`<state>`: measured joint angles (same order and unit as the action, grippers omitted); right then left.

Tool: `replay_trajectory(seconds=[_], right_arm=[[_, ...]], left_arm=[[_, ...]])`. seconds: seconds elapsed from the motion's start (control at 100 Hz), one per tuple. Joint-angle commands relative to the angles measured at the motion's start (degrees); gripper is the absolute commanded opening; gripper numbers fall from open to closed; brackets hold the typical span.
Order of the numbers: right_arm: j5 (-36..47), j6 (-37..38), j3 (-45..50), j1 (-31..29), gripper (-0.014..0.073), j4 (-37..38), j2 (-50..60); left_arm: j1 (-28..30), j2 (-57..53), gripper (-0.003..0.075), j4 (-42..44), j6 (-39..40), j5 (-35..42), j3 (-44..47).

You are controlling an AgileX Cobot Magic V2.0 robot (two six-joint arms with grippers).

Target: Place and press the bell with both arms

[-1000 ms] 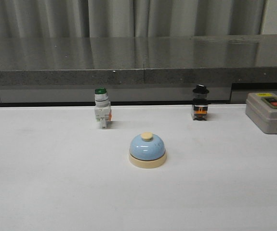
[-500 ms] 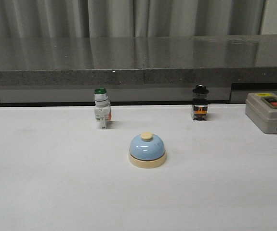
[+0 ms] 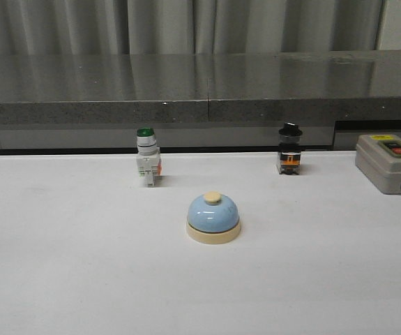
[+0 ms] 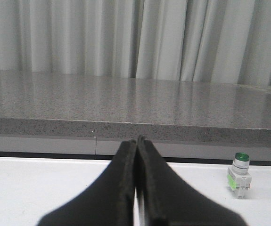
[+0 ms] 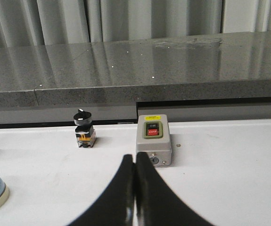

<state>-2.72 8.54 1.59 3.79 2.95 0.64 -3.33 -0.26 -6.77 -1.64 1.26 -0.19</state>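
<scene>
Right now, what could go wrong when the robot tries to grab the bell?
1. Both grippers, left and right, are shut. If they don't open first, they would probably just push the bell across the smooth table.
2. The bell's dome is round, so the gripper might slip off it.
3. The green-capped switch and black-capped switch stand behind the bell. An arm reaching too far might knock one over.

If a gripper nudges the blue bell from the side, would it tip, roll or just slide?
The bell would most likely slide: it sits low on a wide cream base, flat on the white table, so tipping looks unlikely. Its smooth dome may let fingers slip off. It probably won't roll while it stays upright.
</scene>
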Motion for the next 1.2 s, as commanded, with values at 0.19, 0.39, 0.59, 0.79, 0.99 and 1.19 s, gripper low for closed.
replay_trajectory(seconds=[0.19,0.39,0.59,0.79,0.99,1.19], right_arm=[[14.7,-0.5,-1.3,-0.3,-0.0064,0.0,0.8],[1.6,2.6,-7.6,-0.3,-0.0064,-0.2,0.1],[-13.8,4.2,-19.7,-0.3,-0.0064,-0.7,-8.9],[-25.6,4.2,-31.2,-0.3,-0.0064,-0.7,-24.3],[-27.5,4.2,-38.5,-0.3,-0.0064,-0.7,-37.3],[-27.4,4.2,-40.5,-0.3,-0.0064,-1.3,-45.1]], left_arm=[[0.0,-1.8,-0.0021,-0.6,0.4,4.3,3.2],[0.0,-1.8,-0.0021,-0.6,0.4,4.3,3.2],[0.0,-1.8,-0.0021,-0.6,0.4,4.3,3.2],[0.0,-1.8,-0.0021,-0.6,0.4,4.3,3.2],[0.0,-1.8,-0.0021,-0.6,0.4,4.3,3.2],[0.0,-1.8,-0.0021,-0.6,0.4,4.3,3.2]])
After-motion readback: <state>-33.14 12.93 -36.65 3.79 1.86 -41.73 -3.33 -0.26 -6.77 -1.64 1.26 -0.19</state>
